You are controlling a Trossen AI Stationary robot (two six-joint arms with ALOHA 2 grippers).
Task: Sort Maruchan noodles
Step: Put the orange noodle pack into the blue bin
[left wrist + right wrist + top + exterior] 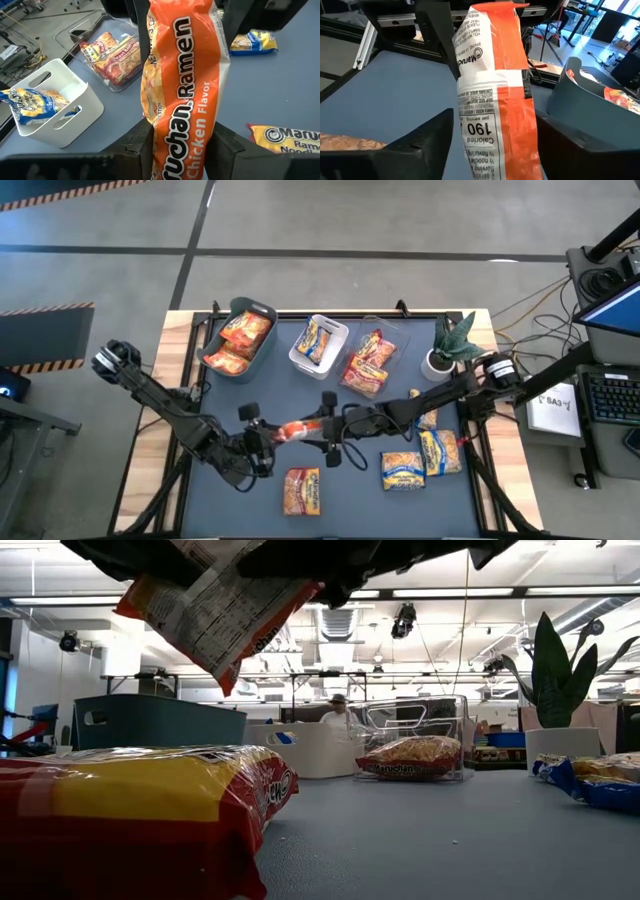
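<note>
- Overhead, an orange chicken-flavour packet (296, 430) is seen stretched in mid-air between the two hands above the middle of the dark blue desk (350, 500).
- One end of it is pinched by the left hand (268, 442), whose dark fingers (137, 147) are closed against the crinkly plastic.
- The other end lies between the fingers of the right hand (325, 432), which stand apart on either side of the packet; contact there cannot be made out.
- At the desk's far edge three bins are lined up: a grey-green bin (262, 310) holding orange-red packets, a white slotted bin (335, 328) holding a blue-and-yellow packet, and a clear bin (385, 330) holding orange-red packets too.
- Loose packets are left flat on the desk: an orange one (303, 491) near the front edge and blue-and-yellow ones (403, 471) toward the right.
- A potted plant (450, 345) in a white pot is set at the far right corner, just beside the clear bin.
- A person is glimpsed in the room behind the bins.
</note>
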